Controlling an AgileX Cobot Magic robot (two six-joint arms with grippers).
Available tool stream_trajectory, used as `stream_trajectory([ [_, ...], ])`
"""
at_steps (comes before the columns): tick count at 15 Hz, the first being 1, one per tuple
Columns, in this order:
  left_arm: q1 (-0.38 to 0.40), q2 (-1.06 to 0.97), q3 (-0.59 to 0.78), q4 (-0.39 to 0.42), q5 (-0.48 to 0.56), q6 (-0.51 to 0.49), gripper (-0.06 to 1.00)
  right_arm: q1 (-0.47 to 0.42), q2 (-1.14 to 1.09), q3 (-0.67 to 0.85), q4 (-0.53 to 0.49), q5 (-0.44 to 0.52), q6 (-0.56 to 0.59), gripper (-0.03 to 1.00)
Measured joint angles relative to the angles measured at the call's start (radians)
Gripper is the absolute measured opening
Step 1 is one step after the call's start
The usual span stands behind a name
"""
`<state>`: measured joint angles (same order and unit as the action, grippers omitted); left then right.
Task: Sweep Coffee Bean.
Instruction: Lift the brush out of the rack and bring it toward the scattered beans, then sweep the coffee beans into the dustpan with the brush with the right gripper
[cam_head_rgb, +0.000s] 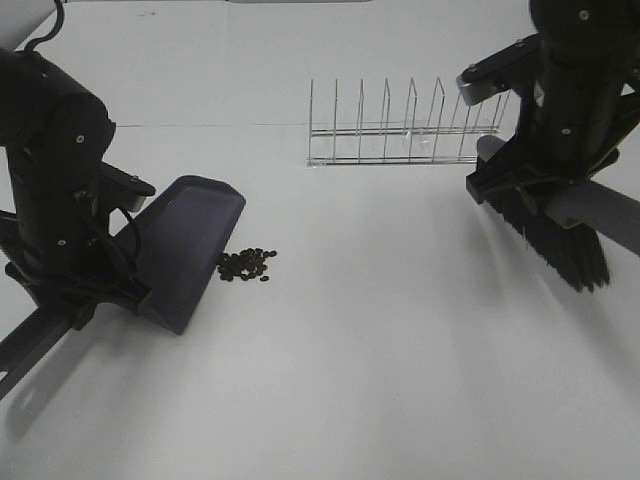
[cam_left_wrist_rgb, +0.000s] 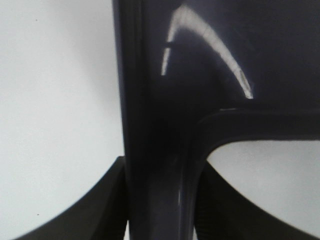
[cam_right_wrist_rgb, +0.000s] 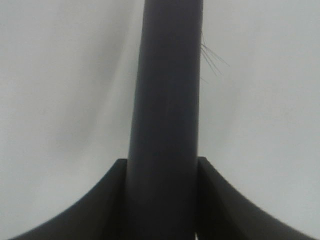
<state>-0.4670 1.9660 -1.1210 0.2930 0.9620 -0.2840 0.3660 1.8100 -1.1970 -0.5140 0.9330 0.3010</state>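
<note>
Both tools are in hand and the sweep itself has not begun. The left end effector (cam_left_wrist_rgb: 160, 210) is clamped tight on the handle of the grey dustpan (cam_head_rgb: 190, 240), whose open lip is tilted down toward the counter (cam_head_rgb: 380, 390). The right end effector (cam_right_wrist_rgb: 162, 200) is closed just as firmly around the handle of the brush (cam_head_rgb: 565, 245), black bristles pointing down. Whether their tips touch the counter cannot be told.

The coffee beans (cam_head_rgb: 248, 265) lie in one small loose heap just past the dustpan's lip, out in front of the left end effector. They are well apart from the right end effector, far off toward the other arm's side. A wire rack (cam_head_rgb: 400, 130) stands beyond both, nearer the right end effector.

The next move probably calls for the right end effector to carry the brush across, set the bristles down on the far side of the heap, and draw them toward the lip while the left one holds the pan steady.

The beans are tiny, dark brown-black ovals, a few strays at the edge of the heap.
</note>
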Motion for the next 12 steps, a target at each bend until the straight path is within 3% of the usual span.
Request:
stream_trajectory([
  [9,-0.001,0.064,-0.003,-0.031,0.006,-0.004,0.31,0.177,0.232,-0.205,-0.019,0.001,0.007,0.28],
  [12,-0.001,0.079,-0.003,-0.042,0.007,0.0,0.31,0.207,0.289,-0.251,0.063,-0.047,0.007,0.28],
])
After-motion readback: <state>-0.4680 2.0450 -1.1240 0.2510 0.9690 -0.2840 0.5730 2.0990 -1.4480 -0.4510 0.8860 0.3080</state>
